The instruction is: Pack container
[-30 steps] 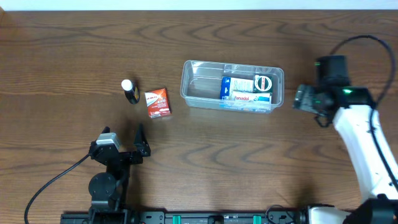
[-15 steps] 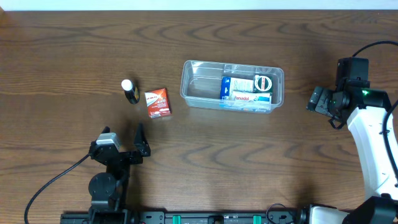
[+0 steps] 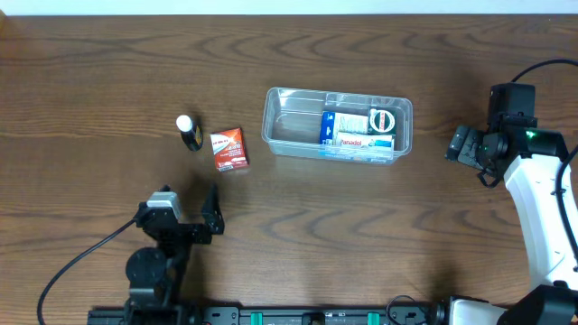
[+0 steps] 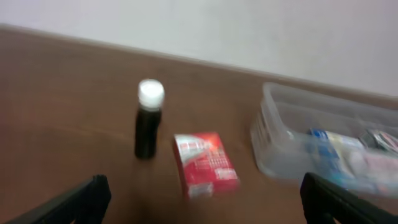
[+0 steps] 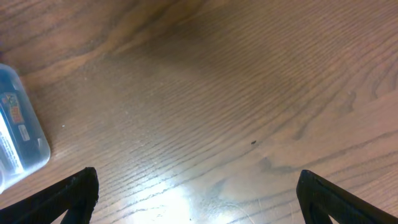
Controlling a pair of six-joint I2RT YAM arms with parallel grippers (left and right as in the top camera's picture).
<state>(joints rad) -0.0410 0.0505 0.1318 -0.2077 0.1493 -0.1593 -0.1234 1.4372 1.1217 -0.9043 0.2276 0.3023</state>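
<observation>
Right gripper [image 3: 461,146] (jaws wide) hangs right of the container [image 3: 287,126]; not touching.

Only one word can be made out. In the overhead view, a white and blue box [image 3: 359,139] lies in the clear container [image 3: 282,116], toward its 4 o'clock side, and its red lettering looks like "Panadol". The blue and white box [image 3: 348,122] touching it at 12 o'clock carries print too small to read. The small red carton [image 3: 228,150], at the container's 9 o'clock, bears white lettering, blurred in the left wrist view and too small overhead.
</observation>
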